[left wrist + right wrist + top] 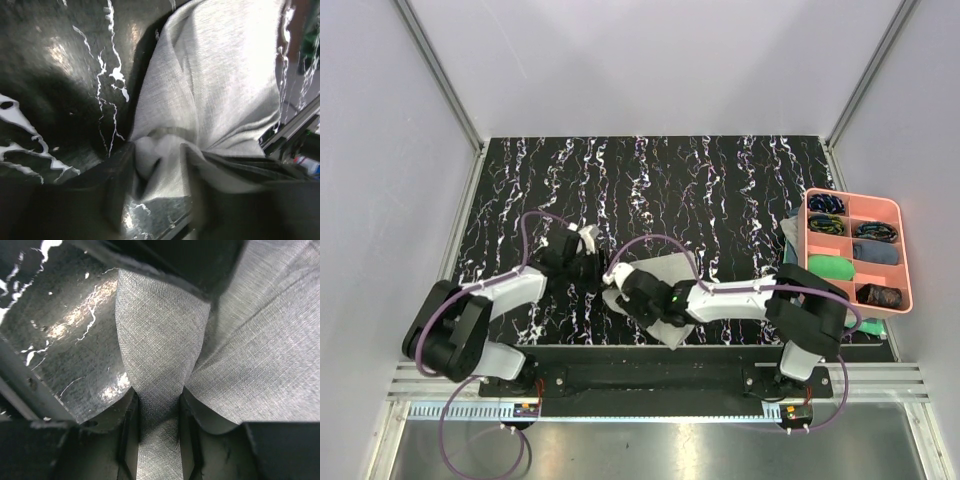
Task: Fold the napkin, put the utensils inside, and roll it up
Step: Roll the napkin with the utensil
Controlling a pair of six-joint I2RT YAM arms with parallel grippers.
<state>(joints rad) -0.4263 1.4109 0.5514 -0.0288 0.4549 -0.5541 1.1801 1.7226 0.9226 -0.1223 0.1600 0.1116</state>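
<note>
Here, the right claw [159, 440] pinches a raised strip of napkin [160, 340]. The left claw [156, 195] stands part open around a bunched fold, grip unclear. The napkin lies on the table [720, 190], near edge, middle.

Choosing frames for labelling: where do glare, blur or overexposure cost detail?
Left wrist: napkin blown out at upper right, left fingers blurred. Right wrist: weave sharp, glare patches on the table. Top external: even light, sharp.
</note>
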